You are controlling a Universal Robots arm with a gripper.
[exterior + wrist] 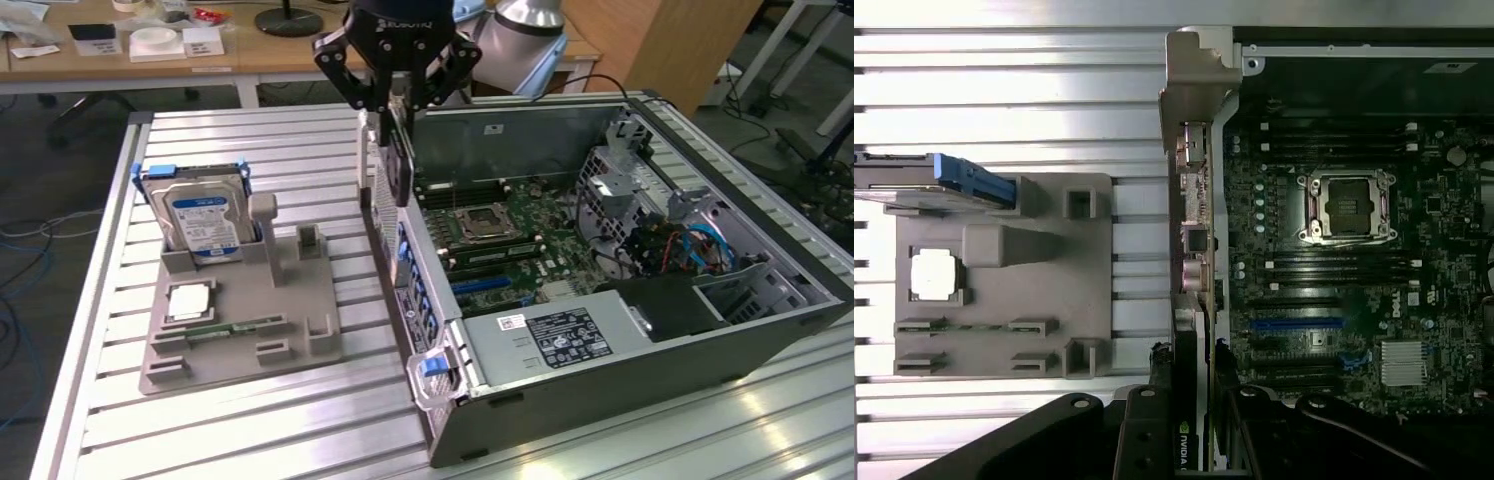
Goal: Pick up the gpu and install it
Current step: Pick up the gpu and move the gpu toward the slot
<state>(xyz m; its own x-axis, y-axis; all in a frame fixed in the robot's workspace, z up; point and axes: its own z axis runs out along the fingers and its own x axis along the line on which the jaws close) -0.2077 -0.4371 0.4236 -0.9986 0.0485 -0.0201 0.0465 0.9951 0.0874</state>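
My gripper (pixel 396 100) is shut on the gpu (pixel 396 160), a thin dark card that hangs upright on edge. It hangs over the rear wall of the open computer case (pixel 747 330), at the side nearest the grey fixture. In the wrist view the gpu (pixel 1194 210) shows edge-on with its metal end bracket pointing away from the gripper (pixel 1192 405), whose black fingers (pixel 1154 400) clamp both faces. The motherboard (pixel 1354 300) lies beside the card, with a blue expansion slot (pixel 1294 323) close by.
A grey holder block (pixel 240 320) on the slatted aluminium table (pixel 267 140) carries a blue-labelled hard drive (pixel 203 220), a square chip (pixel 191 298) and a memory stick (pixel 220 329). The case's power supply (pixel 561 335) and drive cage (pixel 694 240) lie towards the exterior view's right.
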